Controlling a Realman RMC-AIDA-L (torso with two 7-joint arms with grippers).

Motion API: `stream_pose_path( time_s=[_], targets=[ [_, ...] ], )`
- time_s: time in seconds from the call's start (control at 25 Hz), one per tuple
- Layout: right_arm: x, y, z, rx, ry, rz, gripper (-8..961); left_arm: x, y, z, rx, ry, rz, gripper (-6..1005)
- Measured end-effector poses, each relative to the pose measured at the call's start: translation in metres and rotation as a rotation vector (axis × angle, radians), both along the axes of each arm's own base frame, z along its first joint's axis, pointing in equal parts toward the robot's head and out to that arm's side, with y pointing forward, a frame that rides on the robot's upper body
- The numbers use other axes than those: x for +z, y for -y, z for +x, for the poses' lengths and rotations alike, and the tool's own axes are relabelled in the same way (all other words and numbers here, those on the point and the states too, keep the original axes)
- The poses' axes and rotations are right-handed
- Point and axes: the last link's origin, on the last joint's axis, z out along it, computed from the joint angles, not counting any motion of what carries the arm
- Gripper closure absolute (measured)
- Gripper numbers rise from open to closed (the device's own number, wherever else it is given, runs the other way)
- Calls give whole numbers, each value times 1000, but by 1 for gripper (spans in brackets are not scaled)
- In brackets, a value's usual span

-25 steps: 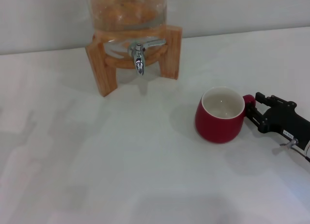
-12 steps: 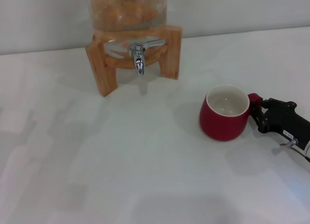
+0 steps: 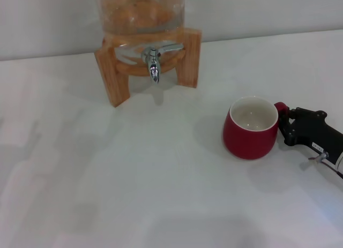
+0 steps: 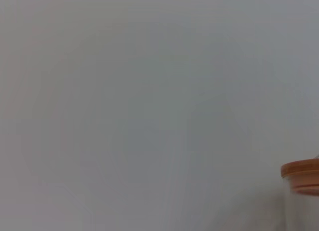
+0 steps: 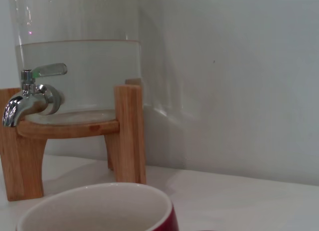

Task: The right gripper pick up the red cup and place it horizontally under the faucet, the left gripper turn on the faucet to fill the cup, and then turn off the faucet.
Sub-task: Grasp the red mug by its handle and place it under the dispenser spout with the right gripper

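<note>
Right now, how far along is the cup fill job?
Early. Done: the right gripper has reached the red cup and is shut on its handle. In hand: the pickup; the cup sits upright on the table, well clear of the faucet. Left: placing it under the faucet, opening, filling, closing. The left gripper is not in view.

The right gripper point(image 3: 282, 121) enters the head view from the lower right of the frame, its black body lying low and nearly level, pointing toward the frame's left. Its black fingers point(image 3: 289, 128) sit closed around the small handle of the red cup point(image 3: 250, 130), one above and one below it in the frame. A thin cable and a bit of white arm show at the right edge. The left gripper appears in no view.
</note>
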Motion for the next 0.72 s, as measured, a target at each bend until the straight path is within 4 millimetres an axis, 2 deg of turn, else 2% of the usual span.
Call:
stream_pose_path(
  time_s=[0.72],
  targets=[
    [-3, -9, -11, 31, -14, -7, 851, -1, -2, 2, -7, -3, -2, 146]
  ],
)
